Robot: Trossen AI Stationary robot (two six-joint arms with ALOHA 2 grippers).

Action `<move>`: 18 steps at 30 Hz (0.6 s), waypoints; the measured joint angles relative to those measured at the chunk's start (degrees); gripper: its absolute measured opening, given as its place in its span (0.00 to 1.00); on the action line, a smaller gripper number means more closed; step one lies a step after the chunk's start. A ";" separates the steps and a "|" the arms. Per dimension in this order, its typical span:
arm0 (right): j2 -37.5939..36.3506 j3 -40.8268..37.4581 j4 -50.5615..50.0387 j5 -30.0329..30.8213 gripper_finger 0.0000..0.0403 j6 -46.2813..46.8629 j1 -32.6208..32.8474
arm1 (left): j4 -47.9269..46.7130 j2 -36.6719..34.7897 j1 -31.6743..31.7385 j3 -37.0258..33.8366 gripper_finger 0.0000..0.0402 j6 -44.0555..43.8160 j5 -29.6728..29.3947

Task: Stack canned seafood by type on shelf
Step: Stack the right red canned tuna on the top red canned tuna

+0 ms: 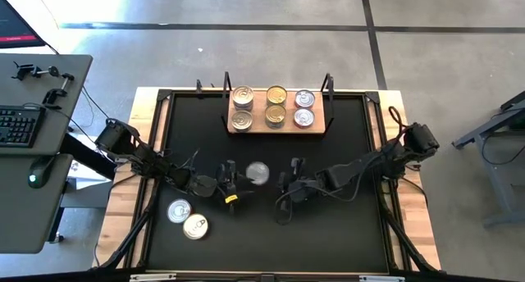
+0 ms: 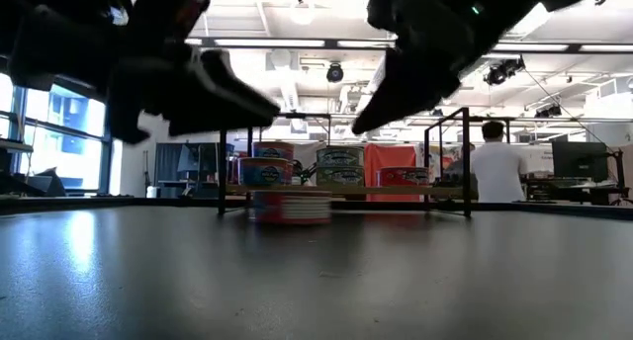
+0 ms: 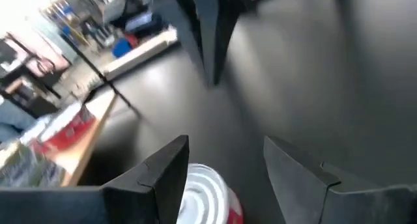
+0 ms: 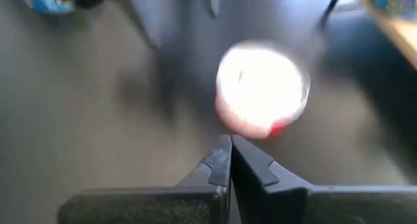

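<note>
The shelf (image 1: 277, 125), a light-wood board on a black wire frame, stands at the table's far middle and carries several tins (image 1: 276, 106) of canned seafood. One silver-lidded, red-sided tin (image 1: 257, 173) rests on the black mat (image 1: 344, 225) between my two grippers. My left gripper (image 1: 240, 184) hangs open just left of it, fingers above tin height; in the left wrist view the tin (image 3: 205, 198) shows low between the fingers. My right gripper (image 4: 230, 144) is shut and points at the tin (image 4: 260, 97) from the right, raised off the mat.
Two more silver-lidded tins (image 1: 179, 210) (image 1: 195, 226) lie on the mat near the left front. The mat's right half and front are bare. A desk with a keyboard (image 1: 16, 126) stands left of the table. A person (image 2: 497, 167) shows far behind the shelf.
</note>
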 joint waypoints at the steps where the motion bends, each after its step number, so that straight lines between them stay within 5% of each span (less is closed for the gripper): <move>1: 0.00 -1.02 0.38 -0.03 0.00 0.87 0.40 | -1.94 0.00 0.36 0.00 0.47 -0.17 0.01; 6: 0.00 -9.78 11.98 -0.04 0.00 5.95 2.63 | -11.99 0.00 3.82 0.80 0.47 -1.71 0.64; 11: 0.00 -16.15 26.80 0.30 0.00 6.78 4.83 | -27.12 0.04 8.54 4.95 0.44 -6.67 9.07; 18: -0.07 -14.52 31.59 0.30 0.00 -0.54 6.58 | -14.18 -0.16 12.82 10.03 0.28 -15.88 27.91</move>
